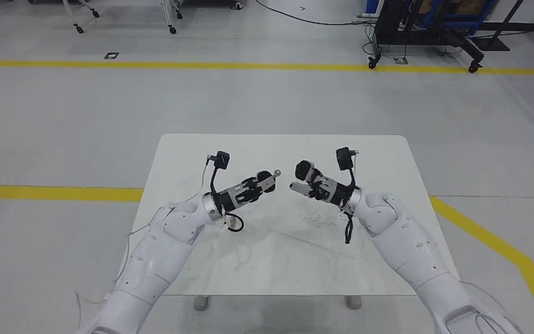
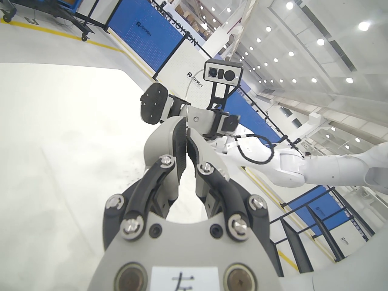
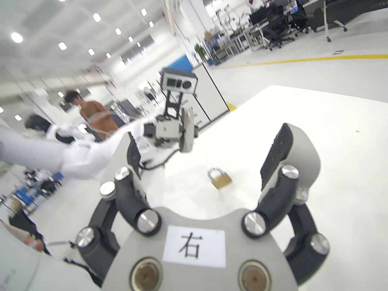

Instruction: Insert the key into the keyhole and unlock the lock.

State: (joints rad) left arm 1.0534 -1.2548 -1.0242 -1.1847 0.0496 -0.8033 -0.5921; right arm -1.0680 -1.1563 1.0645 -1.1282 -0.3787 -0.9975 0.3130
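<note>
The left claw (image 2: 186,131) has its ribbed pads pressed together above the counter (image 1: 250,150). A small silver key sticks out from between the pads, and the right wrist view shows this claw only as a blur. The right claw (image 3: 207,136) is spread wide and grips nothing. The two claws face each other tip to tip near the middle of the counter, close but apart. The brass padlock (image 3: 220,179) lies flat on the counter beyond the right claw's spread fingers, touching neither claw, its shackle toward the left claw. Yellow floor lines (image 1: 83,63) and wheeled racks (image 1: 434,33) lie beyond the counter.
</note>
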